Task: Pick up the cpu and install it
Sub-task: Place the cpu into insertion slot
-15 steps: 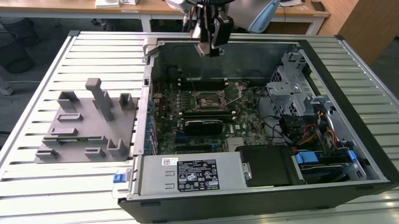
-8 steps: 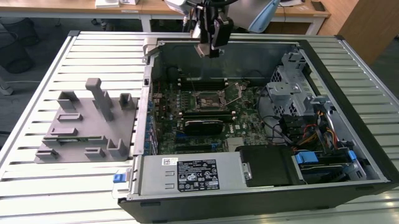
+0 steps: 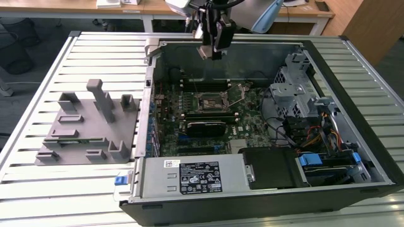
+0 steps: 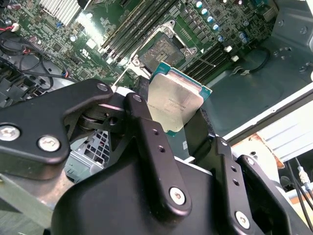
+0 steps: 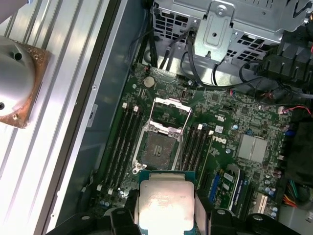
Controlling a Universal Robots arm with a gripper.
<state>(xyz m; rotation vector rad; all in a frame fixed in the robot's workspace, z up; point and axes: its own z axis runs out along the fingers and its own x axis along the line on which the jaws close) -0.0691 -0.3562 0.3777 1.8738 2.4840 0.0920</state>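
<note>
The pincer (image 3: 211, 53), upper centre of the exterior view, grips the cpu (image 5: 166, 200) by its edges above the open computer case (image 3: 265, 56). Pickup looks done; the socket (image 5: 159, 147) lies empty, so installing is left.

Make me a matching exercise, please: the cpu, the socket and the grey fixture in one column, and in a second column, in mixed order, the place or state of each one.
Column one
1. cpu
2. socket
3. grey fixture

Column two
A. on the slatted table, outside the case
B. held in the hand, above the motherboard
C. open and empty, on the motherboard

Right pairs: 1-B, 2-C, 3-A
</note>
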